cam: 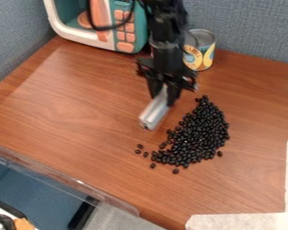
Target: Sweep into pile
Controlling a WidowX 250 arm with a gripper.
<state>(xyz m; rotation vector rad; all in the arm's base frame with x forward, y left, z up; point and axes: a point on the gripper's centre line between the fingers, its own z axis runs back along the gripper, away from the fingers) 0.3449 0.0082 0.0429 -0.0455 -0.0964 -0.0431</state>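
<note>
worktop (80,103): wood-look, runs under and all round the gripper, so there's room to push beans from whichever side needs it.
arm (165,27): comes in from the top edge and hangs down to the gripper, which I guess keeps it from leaning across the beans.
toy microwave (131,33): behind the gripper, off to the view's left. Looks like kitchen scenery to me, parked where it shouldn't block a sweep.
bean pile (200,134): black beans, in front of the gripper and to the view's right. Pretty dense in the middle, with a tail thinning out toward the lower left, so imo that's the bit needing work.
gripper (164,95): clamped on the silver bar, fingers either side of its upper end. Makes sense, gives it a longer edge than bare fingertips.
can (200,49): upright just behind the gripper, to the view's right. Probably not needed, but I'd watch it on any backward swing.
silver bar (154,111): slants down from the gripper, lower end on the view's left side of the pile. Can't tell if it touches the wood. Good spot for nudging the edge inward.
stray beans (140,149): in front of the gripper, past the bar's low end, just off the pile. Likely next to get tucked in, gently or they'll roll.
</note>
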